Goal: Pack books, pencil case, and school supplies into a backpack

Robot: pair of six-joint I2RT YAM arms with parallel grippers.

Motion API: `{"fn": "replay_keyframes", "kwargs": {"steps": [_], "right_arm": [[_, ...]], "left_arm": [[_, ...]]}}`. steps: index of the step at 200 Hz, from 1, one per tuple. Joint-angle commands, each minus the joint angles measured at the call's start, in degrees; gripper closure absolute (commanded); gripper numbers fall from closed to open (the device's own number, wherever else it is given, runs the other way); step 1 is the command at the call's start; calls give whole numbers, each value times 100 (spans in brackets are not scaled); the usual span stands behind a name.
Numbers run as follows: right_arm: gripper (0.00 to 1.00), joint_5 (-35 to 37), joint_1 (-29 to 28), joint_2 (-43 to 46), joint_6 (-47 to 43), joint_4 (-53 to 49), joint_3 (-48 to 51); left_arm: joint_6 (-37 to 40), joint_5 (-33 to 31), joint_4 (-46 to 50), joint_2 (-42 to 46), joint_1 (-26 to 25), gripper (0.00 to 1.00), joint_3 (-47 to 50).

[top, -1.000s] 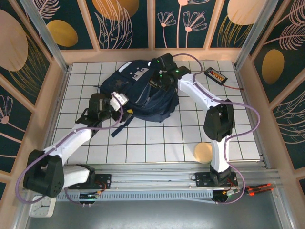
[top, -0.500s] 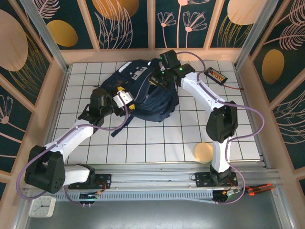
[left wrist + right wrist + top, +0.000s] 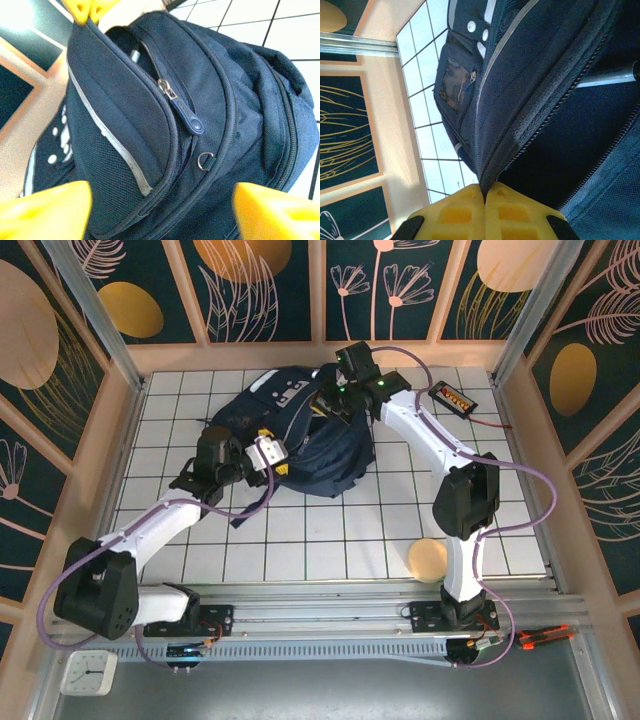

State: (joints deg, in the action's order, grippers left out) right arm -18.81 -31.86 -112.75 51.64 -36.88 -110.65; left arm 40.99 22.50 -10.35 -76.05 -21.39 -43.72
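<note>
The navy backpack (image 3: 300,435) lies at the back middle of the tiled table. My right gripper (image 3: 335,405) is shut on the edge of its zip opening (image 3: 485,170) and holds that flap of fabric up. My left gripper (image 3: 275,453) is open at the backpack's left front; its yellow fingers (image 3: 45,210) stand wide on either side of the front pocket. A zip pull (image 3: 187,117) and a small metal ring (image 3: 205,161) lie just beyond them. A thin pale rod (image 3: 605,77) shows inside the opening. Books, pencil case and school supplies are out of view.
A round tan disc (image 3: 427,560) lies at the near right of the table. A black device with orange buttons (image 3: 452,397) sits at the back right. Wooden walls close the table in. A small clock (image 3: 88,672) lies below the front rail.
My left gripper has moved right onto the backpack's front pocket, and its jaws have narrowed. The right gripper has shifted slightly back, still pinching the edge.
</note>
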Motion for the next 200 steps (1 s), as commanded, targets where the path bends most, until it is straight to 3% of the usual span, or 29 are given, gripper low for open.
{"fn": "replay_keyframes", "kwargs": {"steps": [1,41,71,108,121,132,170,185,200], "right_arm": [[100,-288,-30,530,151,440,-166],[100,-439,-49,616,390,650,28],[100,-531,-65,617,517,742,69],[100,-618,-74,638,569,796,158],[100,-624,-83,648,589,818,180],[100,-624,-88,650,584,817,180],[100,-607,-62,775,469,759,409],[63,-391,12,914,97,399,550],[50,88,13,1073,-339,-200,677]], "left_arm": [[111,-87,-284,-243,-15,34,28],[-67,116,-406,-692,-15,41,-278],[-143,195,-425,-904,-15,70,-452],[-257,272,-469,-1024,-18,87,-566],[-378,257,-528,-1068,-15,88,-584],[-513,215,-561,-1096,-15,100,-603],[-1214,-147,-588,-1040,-16,100,-769],[-1472,70,-480,-958,-6,100,-894],[-1623,393,-244,-944,-10,100,-1082]]}}
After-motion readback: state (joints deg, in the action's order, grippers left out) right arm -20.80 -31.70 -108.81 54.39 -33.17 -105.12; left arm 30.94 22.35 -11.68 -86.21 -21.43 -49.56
